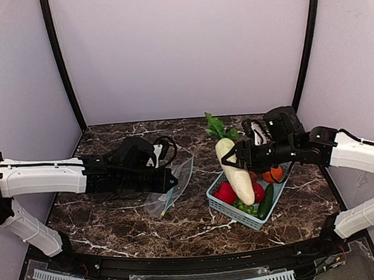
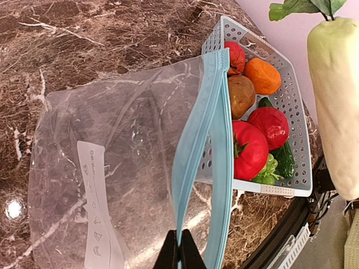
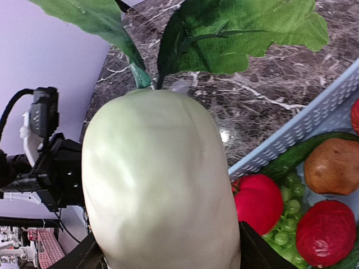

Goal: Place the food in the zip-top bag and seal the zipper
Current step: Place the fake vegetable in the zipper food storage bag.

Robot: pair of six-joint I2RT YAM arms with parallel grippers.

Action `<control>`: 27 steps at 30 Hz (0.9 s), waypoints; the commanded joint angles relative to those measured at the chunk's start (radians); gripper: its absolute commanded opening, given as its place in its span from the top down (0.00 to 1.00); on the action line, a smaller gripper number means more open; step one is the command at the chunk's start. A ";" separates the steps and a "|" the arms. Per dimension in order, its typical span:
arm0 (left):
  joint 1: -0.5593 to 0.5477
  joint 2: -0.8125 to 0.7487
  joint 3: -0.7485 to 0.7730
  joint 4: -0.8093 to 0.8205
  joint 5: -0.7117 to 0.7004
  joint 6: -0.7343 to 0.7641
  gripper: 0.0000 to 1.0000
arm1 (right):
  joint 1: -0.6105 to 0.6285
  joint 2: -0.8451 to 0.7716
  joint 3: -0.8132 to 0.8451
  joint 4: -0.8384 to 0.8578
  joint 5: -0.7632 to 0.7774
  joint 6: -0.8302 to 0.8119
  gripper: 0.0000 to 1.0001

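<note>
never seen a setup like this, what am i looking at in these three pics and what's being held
Two robot arms are bolted at the near edge of a marble-patterned table. One picture looks down from above; the other two come from cameras on each wrist. The left gripper is shut on the light blue zipper of a clear zip-top bag, holding its mouth open. The right gripper clamps a long cream-white daikon radish with green leaves, lifted over a light blue basket. The basket holds red pieces, an orange, a brown piece and green ones.
</note>
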 commanded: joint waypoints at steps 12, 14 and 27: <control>-0.014 0.009 0.017 0.144 0.096 -0.135 0.99 | 0.303 0.097 0.045 0.579 0.437 0.000 0.59; -0.014 0.006 0.022 0.144 0.103 -0.141 0.99 | 0.315 0.119 0.066 0.614 0.470 -0.033 0.59; -0.014 -0.020 0.012 0.239 0.192 -0.224 0.99 | 0.328 0.227 0.058 0.920 0.564 -0.226 0.63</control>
